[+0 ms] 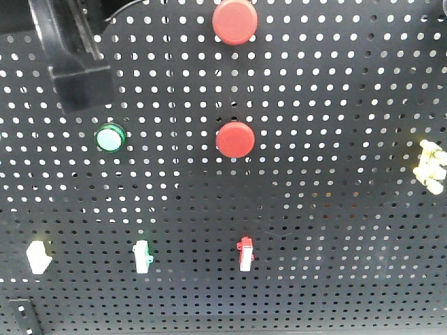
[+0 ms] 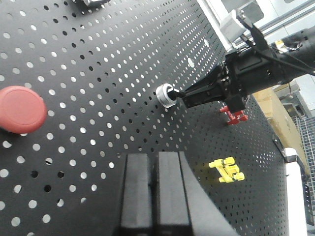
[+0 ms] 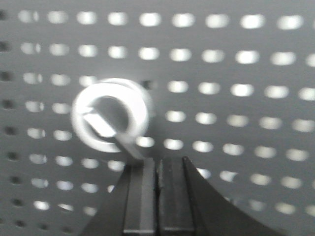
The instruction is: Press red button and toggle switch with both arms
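Red round push button point(image 2: 19, 109) on black perforated panel point(image 2: 98, 49) lies left of left gripper point(image 2: 153, 157) in wrist view, apart; fingers clenched, empty. Right gripper point(image 3: 157, 161) also clenched, tips just below silver-ringed toggle switch point(image 3: 110, 115), lever slanting toward them. Right arm nearer target.

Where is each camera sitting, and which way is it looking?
Front camera: away from the arms, facing the black pegboard squarely; one black gripper shows top left.
Left wrist camera: on the left arm, looking slantwise across the board at a red button; left gripper below, right gripper at the toggle switch.
Right wrist camera: on the right arm, close up on the toggle switch; its shut fingers at the bottom.
Shared: both wrist cameras see the toggle switch.
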Tool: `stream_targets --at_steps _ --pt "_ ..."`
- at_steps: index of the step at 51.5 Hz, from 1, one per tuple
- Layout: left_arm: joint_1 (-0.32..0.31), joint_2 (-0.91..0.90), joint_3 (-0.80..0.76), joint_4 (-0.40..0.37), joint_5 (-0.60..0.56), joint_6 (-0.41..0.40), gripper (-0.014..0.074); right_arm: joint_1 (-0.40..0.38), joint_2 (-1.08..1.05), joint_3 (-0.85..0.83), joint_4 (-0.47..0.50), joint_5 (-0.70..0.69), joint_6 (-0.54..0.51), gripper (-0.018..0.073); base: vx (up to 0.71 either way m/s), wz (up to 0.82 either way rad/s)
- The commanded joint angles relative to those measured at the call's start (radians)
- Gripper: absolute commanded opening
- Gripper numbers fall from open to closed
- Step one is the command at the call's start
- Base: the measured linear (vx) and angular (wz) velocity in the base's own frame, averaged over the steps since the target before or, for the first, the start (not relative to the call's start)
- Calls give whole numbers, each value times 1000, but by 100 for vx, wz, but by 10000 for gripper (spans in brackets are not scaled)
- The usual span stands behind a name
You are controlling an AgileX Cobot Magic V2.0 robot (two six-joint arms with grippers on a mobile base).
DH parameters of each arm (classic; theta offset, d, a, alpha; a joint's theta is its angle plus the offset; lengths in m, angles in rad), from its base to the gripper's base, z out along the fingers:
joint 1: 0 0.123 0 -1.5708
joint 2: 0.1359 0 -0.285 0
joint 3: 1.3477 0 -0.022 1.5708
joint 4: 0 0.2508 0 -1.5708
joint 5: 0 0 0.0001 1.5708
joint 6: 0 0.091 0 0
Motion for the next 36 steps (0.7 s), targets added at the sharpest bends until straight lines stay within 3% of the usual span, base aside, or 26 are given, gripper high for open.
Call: stream_targets --at_steps 1,8,14,18,26,31,36 --pt "1 -19 -24 -44 -62 -12 1 -9 -38 -34 -23 -17 -11 0 0 0" --pt "6 -19 -24 -41 -62 -67 1 -9 -82 -34 -89 68 -10 0 0 0" --pt "31 -19 -24 31 -60 -210 1 -9 -140 -29 -122 137 -5 0 0 0" --pt "59 -19 -24 121 -46 -399 1 -9 -183 -29 -132 215 3 0 0 0" --pt "119 -19 -15 385 59 -739 1 -9 -263 -29 -132 331 44 0 0 0" --pt "145 -21 32 480 97 -841 1 -9 -310 -29 -146 375 75 0 0 0" --pt "168 -34 123 505 94 -867 1 -9 -357 -26 -187 410 130 0 0 0"
